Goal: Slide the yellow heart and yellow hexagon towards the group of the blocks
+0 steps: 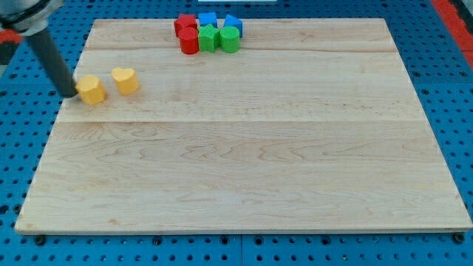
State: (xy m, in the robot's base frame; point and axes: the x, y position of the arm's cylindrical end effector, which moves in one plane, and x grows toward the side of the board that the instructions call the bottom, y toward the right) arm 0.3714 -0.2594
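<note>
A yellow hexagon [92, 89] sits near the board's left edge, and a yellow heart [126, 80] lies just to its right, a small gap between them. My tip [69, 93] is at the left side of the hexagon, touching or almost touching it. The rod slants up to the view's top left. A tight group of blocks stands at the view's top centre: a red block [185, 24], a red cylinder [190, 41], a green block [209, 38], a green cylinder [230, 39] and two blue blocks [208, 18] [233, 22].
The wooden board [244, 162] lies on a blue perforated table [451, 89]. The group sits close to the board's top edge. The hexagon is close to the board's left edge.
</note>
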